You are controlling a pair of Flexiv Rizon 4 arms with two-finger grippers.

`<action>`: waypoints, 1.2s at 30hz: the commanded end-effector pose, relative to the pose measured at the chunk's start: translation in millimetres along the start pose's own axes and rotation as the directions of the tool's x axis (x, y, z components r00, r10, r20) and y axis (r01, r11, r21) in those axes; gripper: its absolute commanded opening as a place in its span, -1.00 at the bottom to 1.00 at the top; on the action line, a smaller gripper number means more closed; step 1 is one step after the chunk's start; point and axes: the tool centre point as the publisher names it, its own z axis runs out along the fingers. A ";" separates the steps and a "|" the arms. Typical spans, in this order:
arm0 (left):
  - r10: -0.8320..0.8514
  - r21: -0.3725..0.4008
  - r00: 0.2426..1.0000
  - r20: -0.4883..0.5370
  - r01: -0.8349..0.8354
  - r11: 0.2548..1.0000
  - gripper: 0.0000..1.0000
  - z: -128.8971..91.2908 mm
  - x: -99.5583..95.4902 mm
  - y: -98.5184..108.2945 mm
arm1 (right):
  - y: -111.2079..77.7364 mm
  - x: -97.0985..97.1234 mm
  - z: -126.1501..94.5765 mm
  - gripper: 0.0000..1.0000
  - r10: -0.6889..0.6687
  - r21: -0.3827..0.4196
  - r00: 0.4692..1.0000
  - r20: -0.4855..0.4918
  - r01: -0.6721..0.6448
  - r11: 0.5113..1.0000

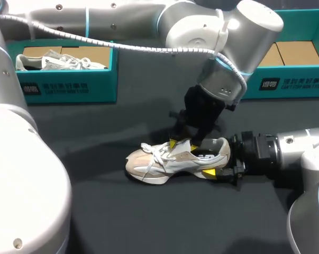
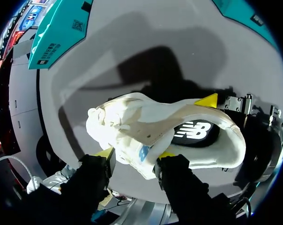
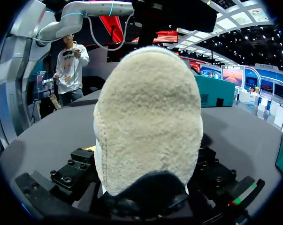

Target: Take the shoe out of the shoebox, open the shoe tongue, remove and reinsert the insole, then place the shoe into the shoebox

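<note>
A white and beige shoe (image 1: pixel 164 161) stands upright on the dark table, toe to the left. My left gripper (image 1: pixel 183 144) comes down from above onto its raised tongue (image 2: pixel 139 147), with both yellow tips pressing the tongue from two sides. The dark insole (image 2: pixel 195 131) shows inside the opening. My right gripper (image 1: pixel 216 159) lies low at the heel (image 3: pixel 148 117), which sits between its wide-set fingers. One yellow tip (image 1: pixel 208 173) rests by the near side of the sole, and the far finger is hidden behind the heel.
A teal shoebox (image 1: pixel 69 87) at the back left holds another white shoe (image 1: pixel 58 61). A second teal shoebox (image 1: pixel 291 84) stands at the back right with only its cardboard floor showing. Bare table lies in front of the shoe.
</note>
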 end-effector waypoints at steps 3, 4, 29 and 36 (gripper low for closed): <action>0.009 0.001 1.000 -0.017 -0.009 1.000 -0.65 -2.0 -5.3 -0.3 | -0.2 0.9 0.9 -1.00 -0.001 0.002 1.000 0.003 0.001 1.000; 0.012 0.002 1.000 -0.020 -0.012 1.000 -0.83 -2.2 -6.7 0.1 | -0.2 0.9 0.9 -1.00 -0.001 0.002 1.000 0.003 0.001 1.000; -0.089 0.031 0.983 -0.161 0.095 0.995 -1.00 15.0 -82.5 13.5 | -0.2 0.9 0.9 -1.00 -0.001 0.002 1.000 0.003 0.001 1.000; -0.117 0.002 0.986 -0.121 0.118 0.993 -1.00 34.8 -83.8 8.0 | -0.2 0.9 0.9 -1.00 -0.001 0.002 1.000 0.003 0.001 1.000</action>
